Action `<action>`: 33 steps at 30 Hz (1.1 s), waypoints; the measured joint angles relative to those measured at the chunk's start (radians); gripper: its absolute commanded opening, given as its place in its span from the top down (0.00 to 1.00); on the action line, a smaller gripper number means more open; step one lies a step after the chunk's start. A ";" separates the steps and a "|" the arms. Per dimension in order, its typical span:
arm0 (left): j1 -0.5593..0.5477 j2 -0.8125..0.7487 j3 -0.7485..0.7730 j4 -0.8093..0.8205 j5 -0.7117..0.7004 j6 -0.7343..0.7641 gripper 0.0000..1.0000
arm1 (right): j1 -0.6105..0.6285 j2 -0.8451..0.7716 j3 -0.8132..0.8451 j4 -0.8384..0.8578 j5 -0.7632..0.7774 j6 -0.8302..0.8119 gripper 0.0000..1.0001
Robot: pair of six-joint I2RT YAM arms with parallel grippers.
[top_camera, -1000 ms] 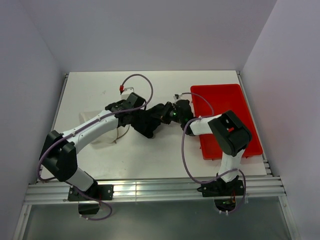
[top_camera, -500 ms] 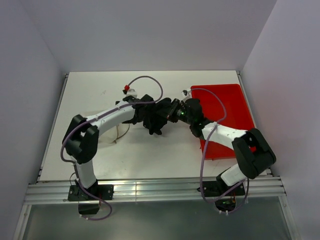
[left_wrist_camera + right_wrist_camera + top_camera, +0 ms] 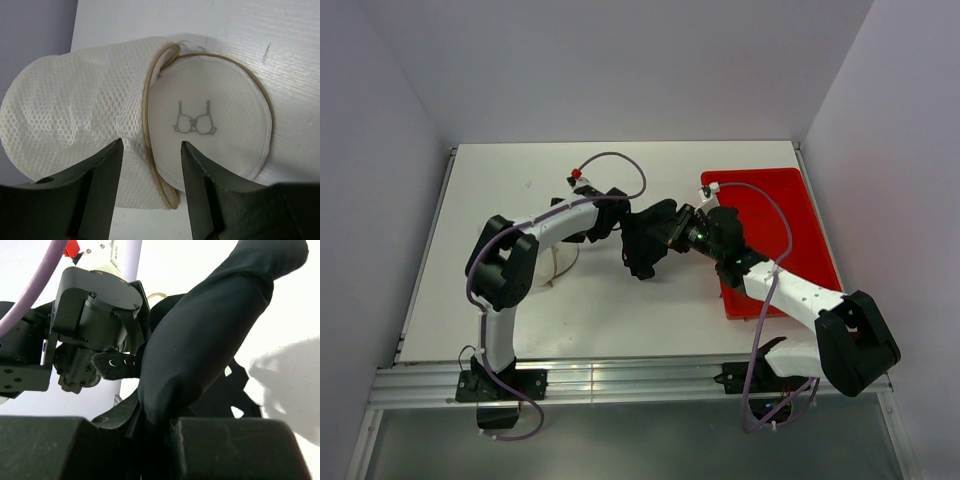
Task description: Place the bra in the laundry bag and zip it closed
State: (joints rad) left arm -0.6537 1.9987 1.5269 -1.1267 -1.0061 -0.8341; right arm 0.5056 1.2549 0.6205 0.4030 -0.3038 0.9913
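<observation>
The black bra [image 3: 644,243] hangs above the table's middle, with my right gripper [image 3: 676,232] shut on one end of it. In the right wrist view the bra [image 3: 210,330] rises from between the closed jaws of that gripper [image 3: 161,426], a strap trailing to the left. The white mesh laundry bag [image 3: 75,117] lies on the table with its round flap [image 3: 212,120] folded open along a gold rim. My left gripper [image 3: 151,150] hovers open just above that rim, nothing between its fingers. From the top only a bit of the bag [image 3: 556,266] shows under the left arm.
The red tray [image 3: 775,200] sits at the right side of the table, under the right arm. The left arm's wrist [image 3: 90,315] is close to the hanging bra. The table's left edge [image 3: 75,30] runs near the bag.
The left jaws have spread wider and the left arm has folded back over the bag. The right arm has risen, carrying the bra slightly to the right.
</observation>
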 measured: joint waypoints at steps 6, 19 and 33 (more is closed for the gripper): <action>0.000 0.026 0.000 -0.022 -0.037 -0.003 0.44 | -0.001 0.000 -0.016 0.001 -0.004 -0.004 0.96; 0.012 0.080 0.000 -0.061 -0.095 -0.029 0.75 | -0.003 0.000 -0.045 0.011 -0.018 -0.002 0.97; -0.033 -0.093 0.023 -0.022 -0.010 0.044 1.00 | -0.005 -0.024 -0.053 0.013 -0.034 0.006 0.99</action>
State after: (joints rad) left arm -0.6868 1.9060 1.5497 -1.1488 -1.0161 -0.7898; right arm 0.5011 1.2312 0.5678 0.4156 -0.3382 0.9977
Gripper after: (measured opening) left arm 0.024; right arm 0.186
